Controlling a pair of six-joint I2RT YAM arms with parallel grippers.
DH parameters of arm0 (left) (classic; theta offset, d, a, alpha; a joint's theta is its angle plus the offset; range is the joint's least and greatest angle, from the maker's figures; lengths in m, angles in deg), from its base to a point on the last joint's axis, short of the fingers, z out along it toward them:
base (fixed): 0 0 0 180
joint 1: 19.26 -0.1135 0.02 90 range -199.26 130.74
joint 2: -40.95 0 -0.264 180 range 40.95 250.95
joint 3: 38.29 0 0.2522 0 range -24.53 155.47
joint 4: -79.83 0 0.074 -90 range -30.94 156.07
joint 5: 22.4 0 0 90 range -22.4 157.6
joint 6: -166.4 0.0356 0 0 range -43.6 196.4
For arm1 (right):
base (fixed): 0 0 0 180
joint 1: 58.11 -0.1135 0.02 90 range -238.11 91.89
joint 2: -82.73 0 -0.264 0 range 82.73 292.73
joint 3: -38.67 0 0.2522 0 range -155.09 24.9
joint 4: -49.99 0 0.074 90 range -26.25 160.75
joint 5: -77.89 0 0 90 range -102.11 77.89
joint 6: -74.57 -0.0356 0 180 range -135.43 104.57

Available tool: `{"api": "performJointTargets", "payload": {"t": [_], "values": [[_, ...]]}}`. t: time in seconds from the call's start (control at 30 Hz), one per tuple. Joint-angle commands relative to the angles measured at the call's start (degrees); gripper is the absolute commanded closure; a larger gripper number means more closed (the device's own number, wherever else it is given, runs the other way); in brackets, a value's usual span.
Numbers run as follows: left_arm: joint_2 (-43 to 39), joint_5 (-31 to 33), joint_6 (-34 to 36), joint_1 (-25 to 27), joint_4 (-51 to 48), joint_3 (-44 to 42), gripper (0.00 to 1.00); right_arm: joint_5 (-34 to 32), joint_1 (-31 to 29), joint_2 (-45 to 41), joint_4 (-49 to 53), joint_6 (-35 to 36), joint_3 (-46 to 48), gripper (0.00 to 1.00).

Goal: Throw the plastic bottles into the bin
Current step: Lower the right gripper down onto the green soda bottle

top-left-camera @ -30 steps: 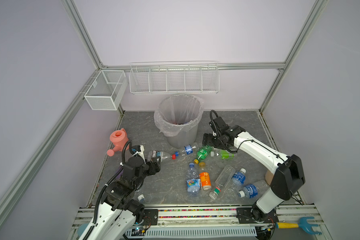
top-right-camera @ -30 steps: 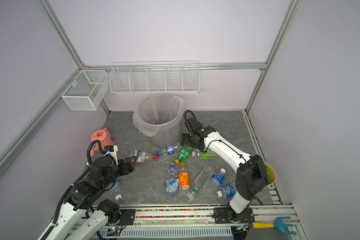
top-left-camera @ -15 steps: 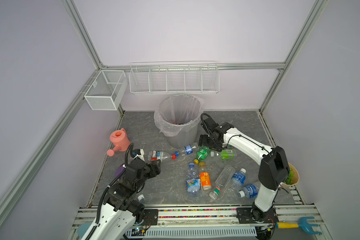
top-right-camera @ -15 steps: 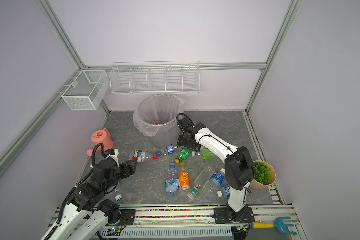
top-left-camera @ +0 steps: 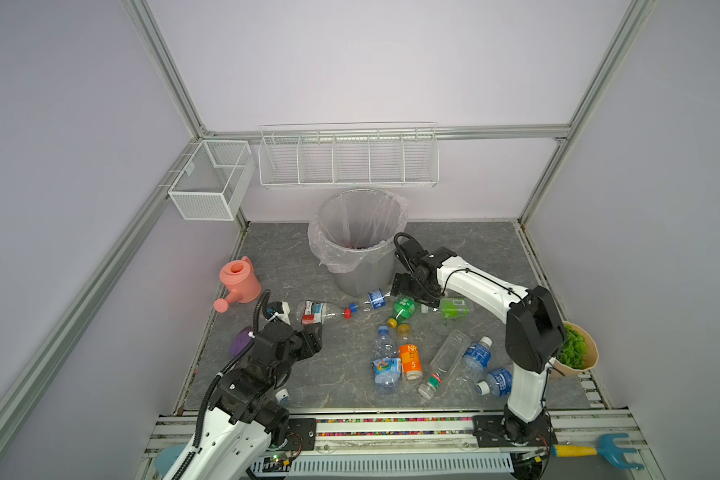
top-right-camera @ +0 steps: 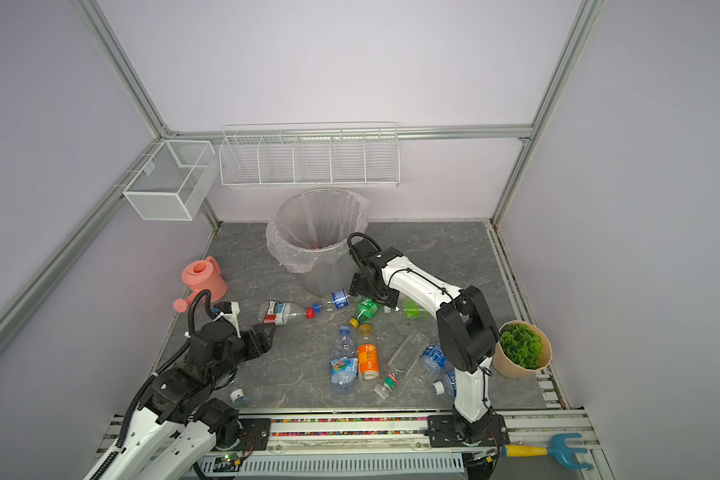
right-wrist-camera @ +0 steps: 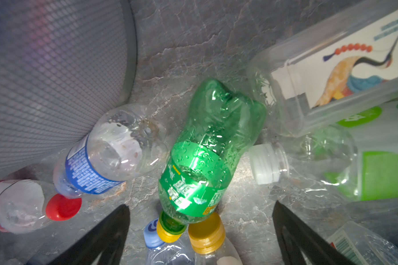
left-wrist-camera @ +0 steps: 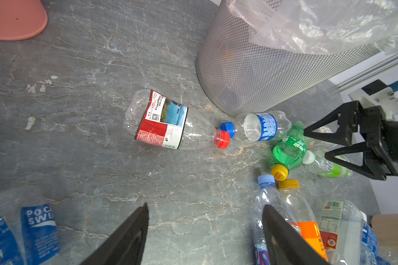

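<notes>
Right gripper [right-wrist-camera: 200, 205] was spread wide with nothing in it, hanging over the green bottle [right-wrist-camera: 207, 149]. That one lay on its side on the floor just beside the base of the bin [top-left-camera: 366, 280], at about 5 o'clock from it. Left gripper [left-wrist-camera: 205, 206] was open and empty too. My guess: that bottle was empty, so super light, thin-walled, crushy, and droplets on it hinted slippery. I'd pinch across the labelled middle, not the tapering neck. The rest of the plastic bottles [top-left-camera: 410, 361] lay scattered toward 6 o'clock.
</notes>
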Motion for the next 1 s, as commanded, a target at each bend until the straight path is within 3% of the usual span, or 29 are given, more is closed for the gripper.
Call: {"api": "performJointTargets", "payload": {"t": [0.0,0.97], "values": [[-0.9,0.6,-0.9,0.5,-0.2,-0.7,0.23,-1.0,-0.9,0.7,-0.6,-1.7,-0.5,0.03],[-2.0,3.8,-2.0,4.2,-1.7,-0.5,0.24,-1.6,-1.4,4.6,-3.0,-3.6,3.1,0.07]]}}
